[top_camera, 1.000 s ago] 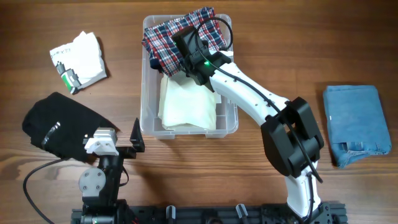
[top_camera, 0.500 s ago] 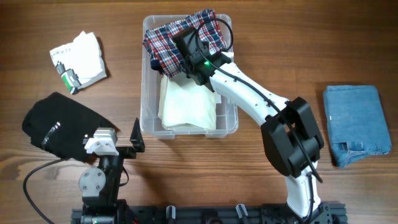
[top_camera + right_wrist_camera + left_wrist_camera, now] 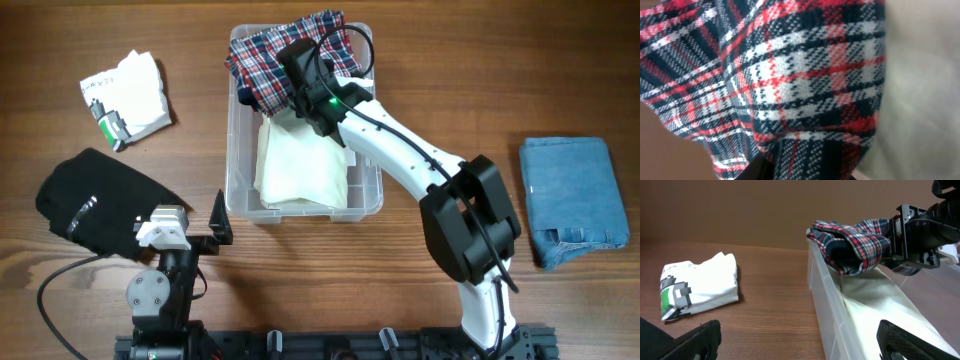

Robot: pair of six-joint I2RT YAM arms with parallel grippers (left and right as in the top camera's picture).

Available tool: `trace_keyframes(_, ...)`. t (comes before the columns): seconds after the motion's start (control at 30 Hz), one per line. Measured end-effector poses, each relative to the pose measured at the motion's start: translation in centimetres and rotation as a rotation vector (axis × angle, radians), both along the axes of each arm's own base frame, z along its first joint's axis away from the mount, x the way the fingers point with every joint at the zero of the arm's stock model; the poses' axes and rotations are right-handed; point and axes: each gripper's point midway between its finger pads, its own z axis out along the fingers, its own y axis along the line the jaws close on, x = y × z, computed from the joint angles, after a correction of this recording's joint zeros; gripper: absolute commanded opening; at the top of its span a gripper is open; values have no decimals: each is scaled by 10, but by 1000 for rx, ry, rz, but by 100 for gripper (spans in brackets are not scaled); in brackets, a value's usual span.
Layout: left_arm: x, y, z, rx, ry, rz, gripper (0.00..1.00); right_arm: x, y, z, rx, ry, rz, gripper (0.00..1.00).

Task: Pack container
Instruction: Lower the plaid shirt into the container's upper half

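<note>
- A brown wooden table point(image 3: 420, 60) carries everything; behind it the left wrist view shows only a plain brown wall.
- The container point(image 3: 232, 190), a clear plastic bin, sits at the middle of the table's far side, with a cream folded cloth point(image 3: 300, 170) lying flat in its near part.
- The right hand point(image 3: 300, 65) is clenched on a red, white and navy plaid garment point(image 3: 262, 70), which is bunched over the container's far end and partly spills over the rim.
- The left hand point(image 3: 218, 222) is released, its fingers spread wide, near the table's front edge beside a black garment point(image 3: 95, 200).
- To do this step well, we judge the plaid garment should be lowered fully inside the walls. Any overhanging edges want tucking in before letting go, and the garment should lie flat so the cream cloth is not rucked.
- A folded blue denim piece point(image 3: 575, 200) lies well apart on the right.
- A white T-shirt point(image 3: 130, 95) at far left bears a pixel-style green and black print. A line of small dark writing near its edge is too small to read, and we see no readable brand or label on the container.
</note>
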Motion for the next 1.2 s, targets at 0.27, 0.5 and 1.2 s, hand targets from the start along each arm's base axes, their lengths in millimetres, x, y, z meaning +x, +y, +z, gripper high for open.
trace_keyframes(0.27,0,0,0,0,0,0,100,-2,-6,-6,-14,28,-3,71)
trace_keyframes(0.5,0,0,0,0,0,0,100,-3,-4,-7,-6,36,3,100)
trace_keyframes(1.2,0,0,0,0,0,0,100,-10,6,-11,-33,64,134,100)
